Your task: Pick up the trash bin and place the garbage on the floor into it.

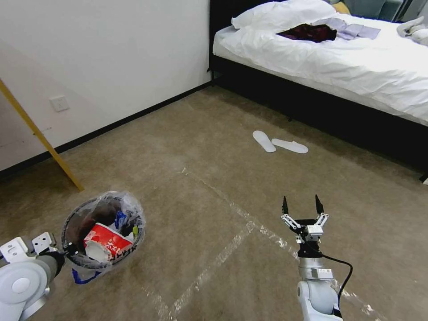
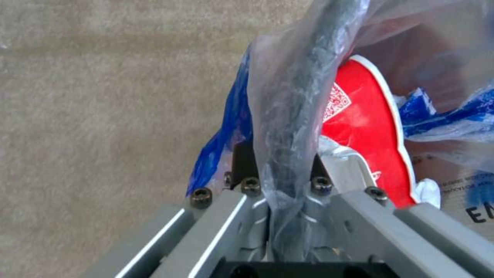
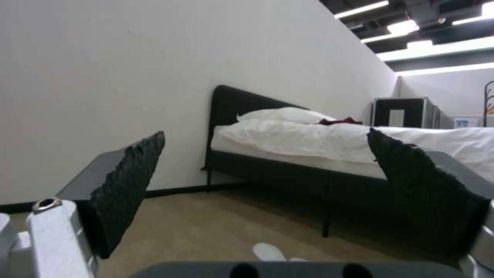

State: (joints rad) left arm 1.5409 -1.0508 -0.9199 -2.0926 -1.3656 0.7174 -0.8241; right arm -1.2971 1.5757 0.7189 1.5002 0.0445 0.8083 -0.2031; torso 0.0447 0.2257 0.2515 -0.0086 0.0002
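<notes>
Closest to the head camera, at lower left, the left gripper (image 1: pixel 62 253) is clamped on the near rim of the trash bin (image 1: pixel 71 223), a small round bin lined with a crinkled clear plastic bag (image 1: pixel 127 200). From the left wrist camera, the left gripper (image 2: pixel 280 181) has its fingers pressed together over the dark rim and bag, with the floor (image 2: pixel 103 116) beyond. Inside the bin lies garbage: a red-and-white paper carton (image 1: pixel 104 243) and a blue scrap (image 1: pixel 120 219). At lower right, the right gripper (image 1: pixel 302 206) points upward with its two black fingers spread wide apart and nothing between them. Shiny tape lines (image 1: pixel 232 245) cross the beige carpet. Farther off, a pair of white slippers (image 1: pixel 278 142) lies near a black-framed bed (image 1: pixel 339 58) with white bedding
</notes>
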